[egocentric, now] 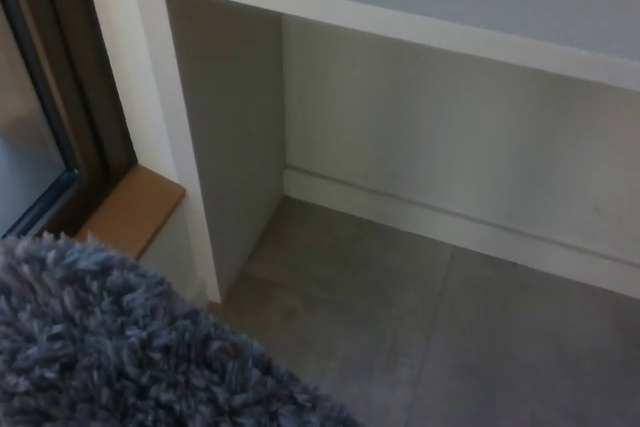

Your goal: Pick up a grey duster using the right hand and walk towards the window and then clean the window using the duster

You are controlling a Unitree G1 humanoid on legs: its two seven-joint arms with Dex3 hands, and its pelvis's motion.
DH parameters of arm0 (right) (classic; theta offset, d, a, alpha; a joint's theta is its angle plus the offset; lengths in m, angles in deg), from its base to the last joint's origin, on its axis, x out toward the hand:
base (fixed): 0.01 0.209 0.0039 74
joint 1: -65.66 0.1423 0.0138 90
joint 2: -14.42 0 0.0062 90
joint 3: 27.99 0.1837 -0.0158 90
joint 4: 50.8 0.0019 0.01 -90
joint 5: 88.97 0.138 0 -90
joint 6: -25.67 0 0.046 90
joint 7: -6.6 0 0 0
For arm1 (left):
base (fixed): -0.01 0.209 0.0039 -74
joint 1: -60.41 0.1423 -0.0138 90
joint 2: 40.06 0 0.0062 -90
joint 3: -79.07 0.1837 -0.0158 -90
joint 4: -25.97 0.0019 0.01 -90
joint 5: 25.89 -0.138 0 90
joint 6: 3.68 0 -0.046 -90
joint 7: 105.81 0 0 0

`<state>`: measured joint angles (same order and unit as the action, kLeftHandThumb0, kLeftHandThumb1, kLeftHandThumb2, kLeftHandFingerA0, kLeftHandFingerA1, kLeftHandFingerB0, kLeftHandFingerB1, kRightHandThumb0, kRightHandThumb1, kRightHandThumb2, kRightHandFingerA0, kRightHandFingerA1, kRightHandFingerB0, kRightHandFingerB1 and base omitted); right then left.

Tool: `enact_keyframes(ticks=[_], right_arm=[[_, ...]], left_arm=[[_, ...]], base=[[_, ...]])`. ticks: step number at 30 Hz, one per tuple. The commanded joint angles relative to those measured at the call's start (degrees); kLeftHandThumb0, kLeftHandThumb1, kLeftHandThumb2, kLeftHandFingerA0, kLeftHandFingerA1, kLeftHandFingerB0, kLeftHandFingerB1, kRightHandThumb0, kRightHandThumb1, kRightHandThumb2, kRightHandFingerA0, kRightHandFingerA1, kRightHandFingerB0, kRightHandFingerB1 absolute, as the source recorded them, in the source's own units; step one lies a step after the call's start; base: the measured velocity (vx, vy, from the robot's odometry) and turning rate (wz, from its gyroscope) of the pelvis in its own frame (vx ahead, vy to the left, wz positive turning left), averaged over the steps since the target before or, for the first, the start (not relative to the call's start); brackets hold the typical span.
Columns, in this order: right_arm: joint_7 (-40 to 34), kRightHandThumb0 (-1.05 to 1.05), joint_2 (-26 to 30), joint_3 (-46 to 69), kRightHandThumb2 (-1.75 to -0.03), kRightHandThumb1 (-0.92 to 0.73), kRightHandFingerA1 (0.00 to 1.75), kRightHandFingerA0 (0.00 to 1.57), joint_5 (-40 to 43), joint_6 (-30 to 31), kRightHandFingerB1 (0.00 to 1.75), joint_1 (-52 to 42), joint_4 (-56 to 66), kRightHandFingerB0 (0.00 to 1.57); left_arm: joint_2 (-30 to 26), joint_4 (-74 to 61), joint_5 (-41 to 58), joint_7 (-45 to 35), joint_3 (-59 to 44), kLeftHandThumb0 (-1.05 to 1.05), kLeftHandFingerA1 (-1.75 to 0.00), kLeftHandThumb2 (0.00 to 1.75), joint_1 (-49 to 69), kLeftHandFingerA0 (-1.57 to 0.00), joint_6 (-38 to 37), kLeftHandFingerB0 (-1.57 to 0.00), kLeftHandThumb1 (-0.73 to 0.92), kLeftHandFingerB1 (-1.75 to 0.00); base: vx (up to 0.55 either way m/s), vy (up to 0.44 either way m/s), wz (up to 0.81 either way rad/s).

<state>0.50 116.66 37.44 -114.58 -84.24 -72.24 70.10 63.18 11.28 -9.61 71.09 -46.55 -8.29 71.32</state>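
The fluffy grey duster (pixel 110 347) fills the lower left corner of the head view, close to the camera. Neither of my hands shows, and whatever holds the duster is hidden below the picture. The window (pixel 25 127), with its dark frame, is a narrow strip at the left edge. Its wooden sill (pixel 130 209) runs just above the duster's top edge.
A white desk or shelf unit (pixel 225 117) stands right of the window, its side panel reaching the floor beside the sill. A white wall with a baseboard (pixel 450 222) runs behind it. Grey tiled floor (pixel 420 337) spreads under the desk and to the right.
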Motion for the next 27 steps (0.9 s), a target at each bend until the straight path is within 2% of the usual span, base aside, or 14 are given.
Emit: enact_keyframes(ticks=[1,2,7,9,10,14,16,23,27], right_arm=[[-0.9,-0.23,-2.1,-4.2,-1.37,-0.40,1.75,0.99,2.8,-12.3,1.66,0.4,1.6,0.80],[-0.9,-0.22,-2.1,-4.1,-1.39,-0.38,1.75,0.99,2.7,-12.0,1.67,0.4,1.7,0.80],[-0.6,-0.23,-2.0,-4.0,-1.39,-0.38,1.75,0.99,3.1,-12.0,1.67,0.6,1.6,0.80],[-0.7,-0.22,-2.0,-4.1,-1.39,-0.37,1.75,0.99,3.2,-12.2,1.67,0.8,1.6,0.80],[-0.7,-0.23,-2.0,-4.1,-1.32,-0.42,1.75,1.00,3.2,-12.0,1.67,0.8,1.7,0.80],[-0.7,-0.23,-2.4,-4.2,-1.36,-0.40,1.75,0.99,3.3,-11.6,1.68,1.1,1.8,0.81],[-0.5,-0.23,-2.4,-4.4,-1.39,-0.38,1.75,1.00,3.5,-11.2,1.66,1.0,2.1,0.81],[-0.8,-0.20,-2.5,-4.6,-1.32,-0.42,1.75,1.00,3.5,-12.0,1.63,0.8,1.4,0.84],[-1.2,-0.18,-2.9,-4.7,-1.37,-0.38,1.75,1.00,4.1,-14.0,1.62,2.2,0.3,0.84]], left_arm=[[-0.6,-0.3,0.9,-0.7,-0.2,0.03,-0.94,0.75,-0.2,-0.81,-4.0,-0.76,0.68,-0.75],[-0.4,-0.4,1.1,-1.2,-0.3,0.05,-0.98,0.76,0.0,-0.87,-4.2,-0.80,0.66,-0.78],[-0.4,-0.3,1.0,-0.7,-0.2,0.07,-0.98,0.79,0.0,-0.89,-4.0,-0.82,0.66,-0.79],[-0.3,-0.1,1.7,-1.1,-0.8,0.06,-0.99,0.79,-0.2,-0.84,-3.5,-0.79,0.68,-0.78],[-0.4,0.0,1.6,-0.8,-0.8,-0.02,-0.96,0.72,-0.3,-0.83,-3.2,-0.79,0.71,-0.77],[-0.9,0.3,0.8,-0.4,-0.1,-0.01,-0.94,0.74,-0.2,-0.83,-3.4,-0.79,0.68,-0.77],[-0.8,0.3,1.3,-0.8,-0.5,-0.02,-0.96,0.72,-0.3,-0.81,-2.8,-0.78,0.68,-0.77],[-0.7,0.4,2.3,-1.9,-1.6,0.03,-0.99,0.77,-0.1,-0.87,-2.9,-0.83,0.66,-0.79],[-0.9,0.7,1.5,-1.5,-1.2,-0.01,-0.96,0.75,-0.3,-0.84,-2.7,-0.81,0.64,-0.78]], base=[[0.22,-0.072,0.01],[0.25,-0.103,-0.03],[0.33,-0.179,0.07],[0.27,-0.176,-0.05],[0.23,-0.116,-0.10],[0.17,-0.028,-0.29],[0.18,0.089,-0.46],[0.23,0.251,-0.38],[0.10,0.088,-0.18]])
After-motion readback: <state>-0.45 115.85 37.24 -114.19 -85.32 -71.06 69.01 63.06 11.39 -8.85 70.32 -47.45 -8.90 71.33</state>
